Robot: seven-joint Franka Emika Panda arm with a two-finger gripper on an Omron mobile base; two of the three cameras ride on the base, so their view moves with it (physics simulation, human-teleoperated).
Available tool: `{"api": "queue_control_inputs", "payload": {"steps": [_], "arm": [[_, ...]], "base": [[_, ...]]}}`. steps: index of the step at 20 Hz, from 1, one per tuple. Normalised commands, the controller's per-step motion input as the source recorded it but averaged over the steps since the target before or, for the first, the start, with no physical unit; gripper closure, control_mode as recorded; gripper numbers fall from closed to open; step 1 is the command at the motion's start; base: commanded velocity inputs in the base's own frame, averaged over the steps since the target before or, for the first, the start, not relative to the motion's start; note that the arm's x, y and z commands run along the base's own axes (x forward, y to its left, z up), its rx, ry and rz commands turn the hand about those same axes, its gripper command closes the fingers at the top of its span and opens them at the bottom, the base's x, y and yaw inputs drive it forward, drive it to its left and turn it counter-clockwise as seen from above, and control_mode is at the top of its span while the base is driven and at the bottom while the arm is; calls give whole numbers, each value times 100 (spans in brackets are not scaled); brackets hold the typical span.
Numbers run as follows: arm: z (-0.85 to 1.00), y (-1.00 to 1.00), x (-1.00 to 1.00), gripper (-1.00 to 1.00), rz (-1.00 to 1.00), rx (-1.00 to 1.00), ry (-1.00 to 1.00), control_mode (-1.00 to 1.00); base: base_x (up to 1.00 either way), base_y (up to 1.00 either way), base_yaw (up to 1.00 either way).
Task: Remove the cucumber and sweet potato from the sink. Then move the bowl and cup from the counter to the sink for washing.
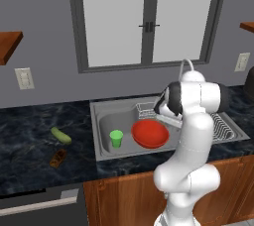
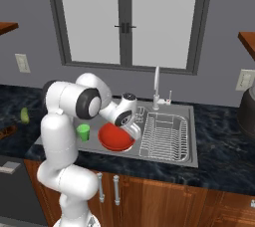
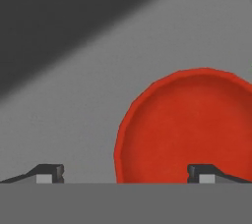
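The red bowl (image 1: 150, 134) lies in the grey sink (image 1: 106, 120), and the green cup (image 1: 116, 138) stands upright just left of it. My gripper (image 3: 125, 175) hangs open just above the bowl (image 3: 192, 125), its fingertips (image 3: 49, 173) wide apart and holding nothing. From the right base view the hand (image 2: 130, 127) sits over the bowl's (image 2: 113, 139) right rim, with the cup (image 2: 83, 132) further left. The light-green cucumber (image 1: 60, 135) and the reddish-brown sweet potato (image 1: 58, 157) lie on the dark counter left of the sink.
A wire dish rack (image 2: 164, 136) fills the sink's right part, and the curved faucet (image 2: 156, 89) rises behind it. A dark appliance (image 2: 247, 111) stands on the counter at far right. A window spans the wall behind. The black marble counter (image 1: 30, 131) stretches left.
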Motion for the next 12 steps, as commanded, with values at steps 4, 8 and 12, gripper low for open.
{"api": "queue_control_inputs", "payload": {"steps": [4, 8, 12], "arm": [[35, 5, -28, -100, -3, 0, 1, -100], [35, 8, -29, -100, -3, 0, 3, -100], [35, 9, -26, -100, -9, 0, 6, -100]], "base": [[0, 0, 0], [0, 0, 0], [0, 0, 0]]}}
